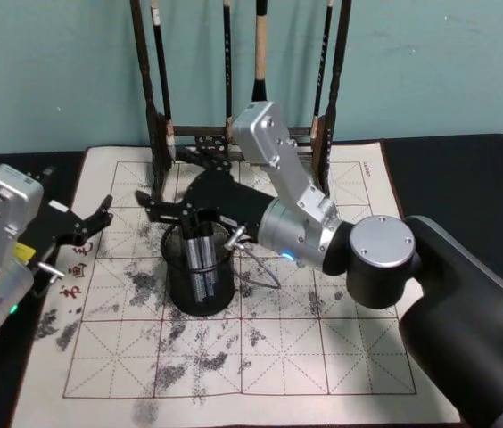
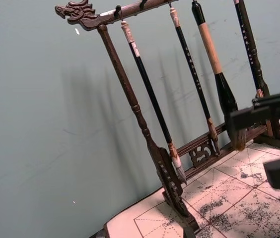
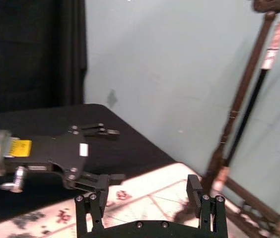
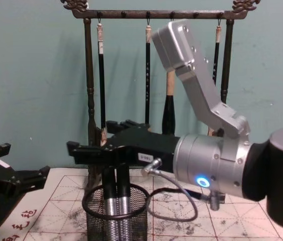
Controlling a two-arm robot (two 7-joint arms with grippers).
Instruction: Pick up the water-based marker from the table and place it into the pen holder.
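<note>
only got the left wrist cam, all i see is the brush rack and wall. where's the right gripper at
Observer: The right gripper hangs just above the pen holder.
Operator: is it holding a marker
Observer: No. Its fingers are spread with nothing between them. Two silver-barrelled pens stand in the holder.
Operator: and my left gripper
Observer: The left gripper is open, over the left edge of the mat, apart from the holder.
</note>
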